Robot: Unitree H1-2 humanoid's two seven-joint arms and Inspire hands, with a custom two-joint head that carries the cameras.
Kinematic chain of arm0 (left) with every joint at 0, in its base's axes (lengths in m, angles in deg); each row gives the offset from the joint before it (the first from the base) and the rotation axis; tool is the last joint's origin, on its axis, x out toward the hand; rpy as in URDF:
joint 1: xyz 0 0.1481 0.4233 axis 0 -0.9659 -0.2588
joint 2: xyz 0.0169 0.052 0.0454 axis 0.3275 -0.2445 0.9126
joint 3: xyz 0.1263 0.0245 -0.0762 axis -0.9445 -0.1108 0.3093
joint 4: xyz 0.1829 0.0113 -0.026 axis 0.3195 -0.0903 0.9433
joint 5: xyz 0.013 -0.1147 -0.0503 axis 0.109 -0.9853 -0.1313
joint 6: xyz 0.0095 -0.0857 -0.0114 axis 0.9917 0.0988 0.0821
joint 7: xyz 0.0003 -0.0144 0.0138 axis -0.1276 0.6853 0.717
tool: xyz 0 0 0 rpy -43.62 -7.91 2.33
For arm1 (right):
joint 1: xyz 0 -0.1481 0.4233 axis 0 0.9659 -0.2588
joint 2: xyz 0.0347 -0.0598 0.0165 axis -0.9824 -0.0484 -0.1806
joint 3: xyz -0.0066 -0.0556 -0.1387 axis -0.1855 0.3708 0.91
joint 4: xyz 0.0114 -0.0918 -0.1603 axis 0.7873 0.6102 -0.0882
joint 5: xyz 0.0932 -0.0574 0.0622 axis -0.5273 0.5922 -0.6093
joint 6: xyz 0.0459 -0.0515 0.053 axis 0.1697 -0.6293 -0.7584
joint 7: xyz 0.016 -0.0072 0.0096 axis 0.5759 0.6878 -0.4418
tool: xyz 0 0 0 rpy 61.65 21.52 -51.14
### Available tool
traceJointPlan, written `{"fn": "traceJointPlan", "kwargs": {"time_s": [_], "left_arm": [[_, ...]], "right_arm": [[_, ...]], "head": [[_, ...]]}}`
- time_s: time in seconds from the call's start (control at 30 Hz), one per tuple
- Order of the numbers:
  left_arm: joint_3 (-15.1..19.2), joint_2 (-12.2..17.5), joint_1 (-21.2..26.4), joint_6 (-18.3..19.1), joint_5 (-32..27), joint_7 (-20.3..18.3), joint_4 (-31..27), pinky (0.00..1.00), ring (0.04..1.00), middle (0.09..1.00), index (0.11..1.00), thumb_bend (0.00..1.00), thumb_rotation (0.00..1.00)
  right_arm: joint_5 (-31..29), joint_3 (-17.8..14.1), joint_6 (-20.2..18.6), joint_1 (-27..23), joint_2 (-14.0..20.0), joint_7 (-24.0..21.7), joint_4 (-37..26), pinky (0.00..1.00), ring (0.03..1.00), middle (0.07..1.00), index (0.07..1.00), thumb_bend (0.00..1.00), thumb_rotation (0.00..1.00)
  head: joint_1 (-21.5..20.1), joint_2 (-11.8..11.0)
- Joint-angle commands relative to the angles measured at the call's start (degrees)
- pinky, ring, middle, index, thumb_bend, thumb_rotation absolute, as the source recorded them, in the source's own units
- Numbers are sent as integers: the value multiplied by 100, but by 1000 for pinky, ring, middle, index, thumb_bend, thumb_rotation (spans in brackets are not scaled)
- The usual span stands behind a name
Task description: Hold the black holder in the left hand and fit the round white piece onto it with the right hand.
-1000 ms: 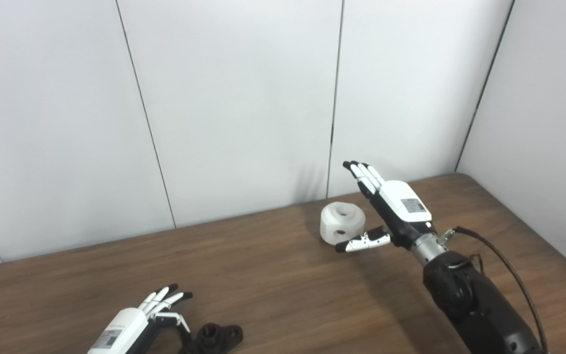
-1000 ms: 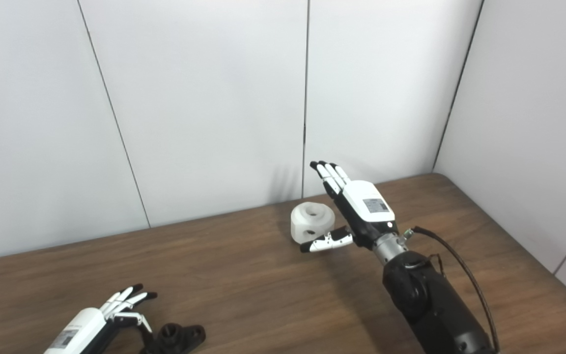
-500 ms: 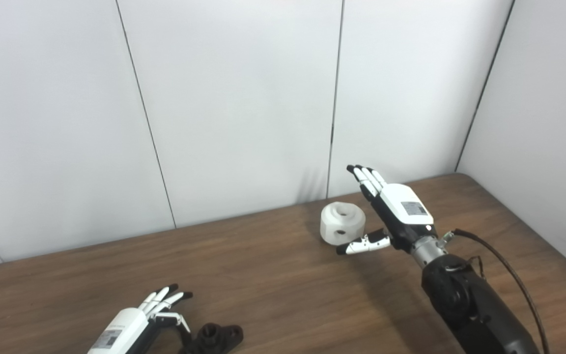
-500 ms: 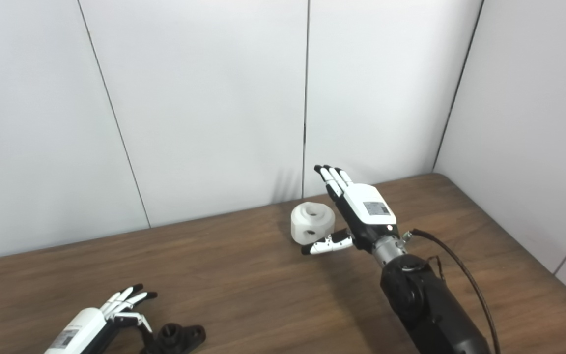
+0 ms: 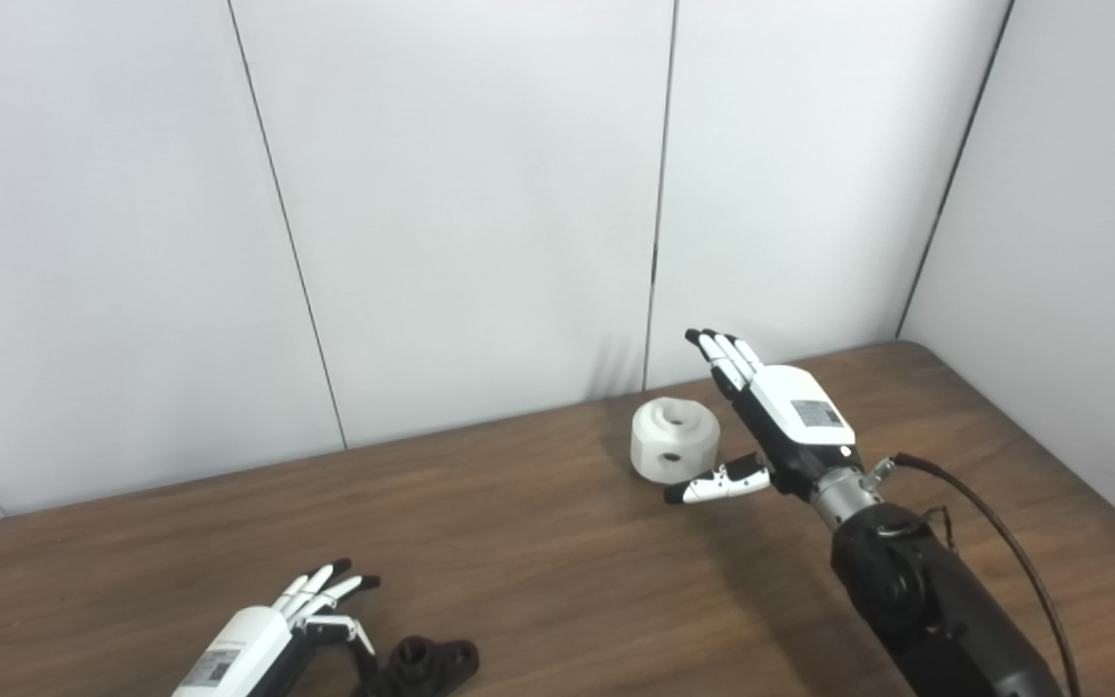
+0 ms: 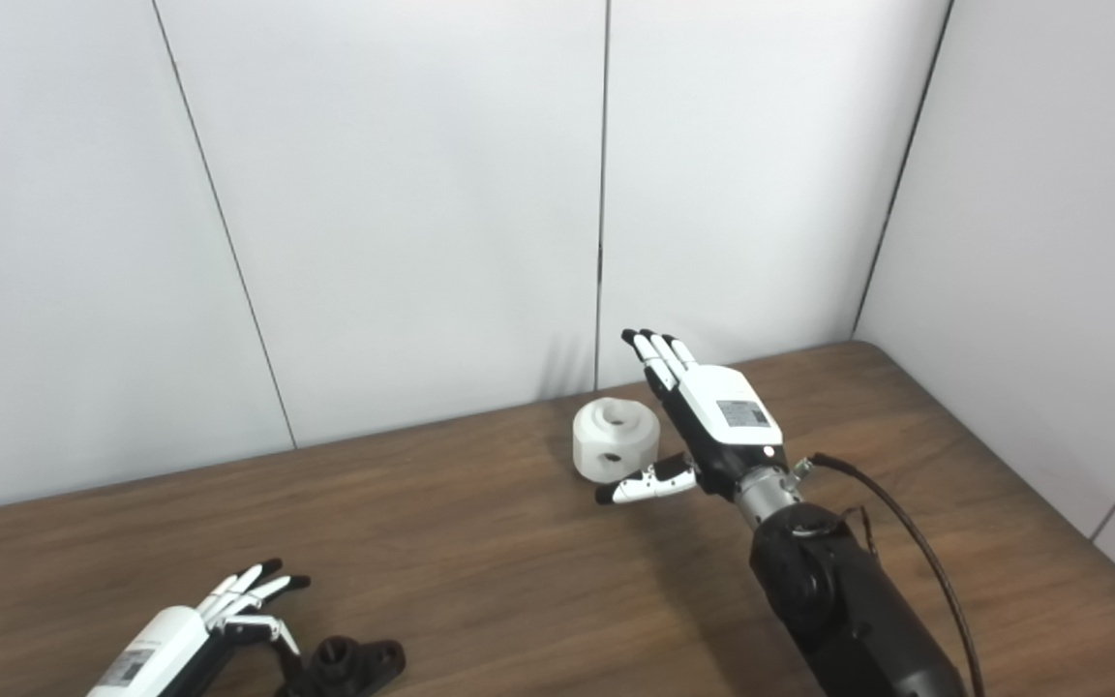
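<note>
Right hand [image 5: 778,426], open, has sunk slightly beside round white piece [image 5: 674,440] at frame centre-right, grasp pending; left hand [image 5: 301,620] open, unmoved by black holder [image 5: 427,665].

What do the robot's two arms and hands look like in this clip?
Both hands, right hand and left hand, have white shells on the back bearing a small grey printed label, and slim white fingers tipped in black. The right hand joins a silver metal wrist, then a bulky glossy black forearm with a thin black cable looping alongside. The left arm lies mostly out of frame.
</note>
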Motion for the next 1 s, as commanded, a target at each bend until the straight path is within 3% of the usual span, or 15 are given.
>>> {"fn": "traceJointPlan", "kwargs": {"time_s": [0.0, 0.33, 0.67, 0.97], "left_arm": [[-133, 4, -45, 6, 201, -250, 94, 1000, 1000, 915, 481, 517, 48], [-142, 0, -39, 53, 238, -259, 70, 1000, 1000, 913, 481, 517, 48], [-138, -2, -42, 27, 234, -238, 115, 1000, 1000, 916, 481, 517, 48], [-136, 7, -46, 25, 213, -261, 99, 1000, 1000, 916, 481, 517, 48]], "right_arm": [[-34, -55, 59, -146, 160, 81, -145, 579, 779, 875, 918, 1000, 492], [-144, -90, -108, -138, 141, -123, -273, 798, 940, 989, 985, 1000, 504], [-82, -39, -207, -121, 188, -238, -297, 795, 997, 1000, 1000, 1000, 571], [-39, -56, -349, -109, 142, -230, -357, 797, 988, 1000, 1000, 1000, 523]], "head": [[2, 0], [4, -10], [-2, -33], [-9, -28]]}}
